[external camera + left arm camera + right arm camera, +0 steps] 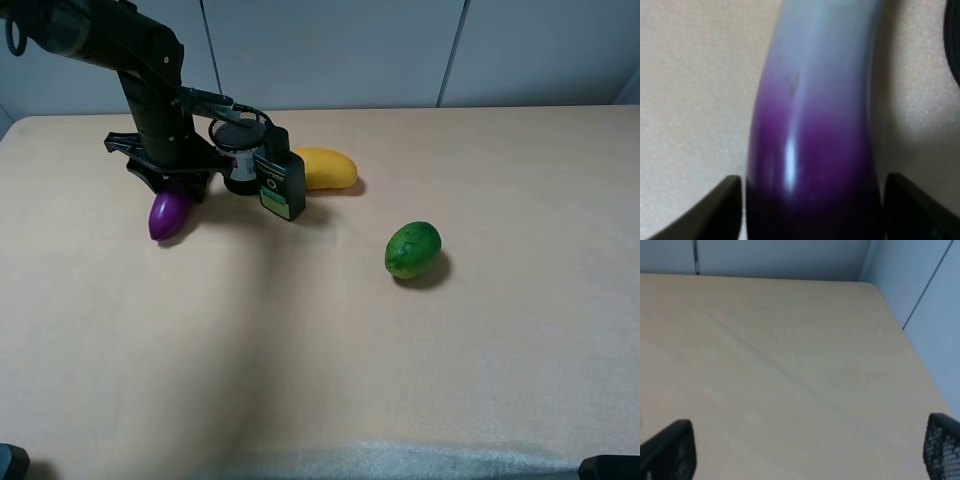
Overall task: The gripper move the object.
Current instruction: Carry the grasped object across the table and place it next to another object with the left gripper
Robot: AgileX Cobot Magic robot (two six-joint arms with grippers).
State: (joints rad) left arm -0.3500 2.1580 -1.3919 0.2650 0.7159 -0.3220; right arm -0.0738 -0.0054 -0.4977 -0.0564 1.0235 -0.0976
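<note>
Straddling eggplant (168, 214), left gripper (172, 183) parted, green label (272, 192) unreadable

Broad bare table (400, 380) in front and to the right offers free passage. Obstacles cluster at rear left: eggplant (168, 213) under the left arm (150, 95), yellow fruit (326, 168) near it; green fruit (413, 250) stands alone near the middle.

The eggplant (810, 150) looked like glossy, smooth plastic with a bright highlight. The table (400, 380) was matt and smooth. The yellow fruit (325, 168) had a soft sheen, the green fruit (413, 249) a shiny skin; the fingers (722, 212) of the left gripper (815, 215) were matt black
</note>
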